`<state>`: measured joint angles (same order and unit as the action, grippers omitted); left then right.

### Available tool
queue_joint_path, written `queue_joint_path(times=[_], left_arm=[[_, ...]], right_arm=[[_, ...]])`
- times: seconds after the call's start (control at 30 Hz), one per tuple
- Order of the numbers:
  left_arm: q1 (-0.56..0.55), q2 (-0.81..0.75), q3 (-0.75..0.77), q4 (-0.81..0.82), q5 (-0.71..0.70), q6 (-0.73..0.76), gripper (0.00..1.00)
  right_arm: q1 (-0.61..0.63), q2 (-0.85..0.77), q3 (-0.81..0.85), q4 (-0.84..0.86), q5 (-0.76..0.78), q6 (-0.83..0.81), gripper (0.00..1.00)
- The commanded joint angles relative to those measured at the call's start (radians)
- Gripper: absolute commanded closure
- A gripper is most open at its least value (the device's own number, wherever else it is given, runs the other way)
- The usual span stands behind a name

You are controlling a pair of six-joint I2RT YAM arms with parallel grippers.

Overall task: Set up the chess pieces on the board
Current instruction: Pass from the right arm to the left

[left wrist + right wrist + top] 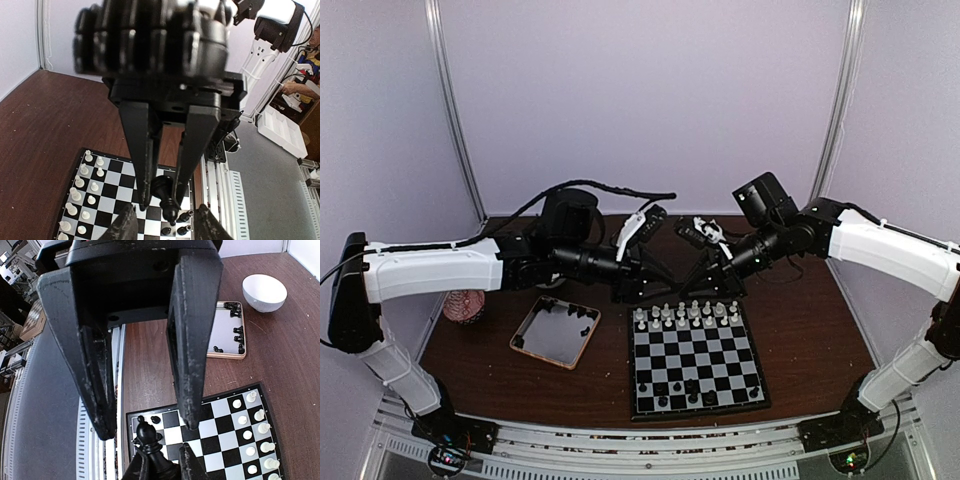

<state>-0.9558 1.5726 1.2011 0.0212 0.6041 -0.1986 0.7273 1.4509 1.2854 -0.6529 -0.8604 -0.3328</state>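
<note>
High above the board (695, 345), my right gripper (162, 456) is shut on the base of a glossy black chess piece (148, 432) with a knobbed top. My left gripper (149, 429) faces it, open, one finger on each side of the piece's head and apart from it. In the left wrist view the black piece (167, 192) hangs between the right gripper's fingers (145, 150), with my left gripper (167, 214) spread around its tip. White pieces (685, 315) fill the board's two far rows. A few black pieces (675, 388) stand near its front edge.
A shallow wooden-rimmed tray (542, 356) left of the board holds several black pieces (578, 312). A white bowl (264, 292) stands beyond the tray (225, 356). A reddish round object (467, 305) lies at the table's far left. Metal rails run along the near edge.
</note>
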Motion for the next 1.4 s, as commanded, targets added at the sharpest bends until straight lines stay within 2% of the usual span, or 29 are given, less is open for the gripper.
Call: queue_joint_path(times=[0.0,0.47,0.53,0.6,0.67,0.83,1.37], left_arm=[[-0.004,0.015,0.014,0.002,0.054,-0.014,0.63],[-0.004,0.053,0.052,0.003,0.053,-0.024,0.76],[-0.005,0.054,0.055,0.003,0.053,-0.026,0.75],[-0.004,0.047,0.05,0.014,0.043,-0.033,0.67],[-0.004,0.039,0.042,0.029,0.038,-0.041,0.65],[-0.004,0.053,0.054,0.023,0.052,-0.042,0.71],[-0.004,0.058,0.043,0.073,0.036,-0.084,0.7]], right_arm=[[-0.008,-0.021,0.003,0.024,-0.007,0.006,0.87],[-0.008,-0.021,-0.003,0.022,-0.01,0.005,0.86],[-0.008,-0.02,-0.005,0.021,-0.008,0.003,0.86],[-0.008,-0.018,-0.007,0.022,-0.009,0.001,0.86],[-0.008,-0.02,-0.009,0.022,-0.009,0.0,0.85],[-0.008,-0.02,-0.011,0.022,-0.009,-0.003,0.85],[-0.008,-0.017,-0.024,0.027,-0.008,-0.008,0.85]])
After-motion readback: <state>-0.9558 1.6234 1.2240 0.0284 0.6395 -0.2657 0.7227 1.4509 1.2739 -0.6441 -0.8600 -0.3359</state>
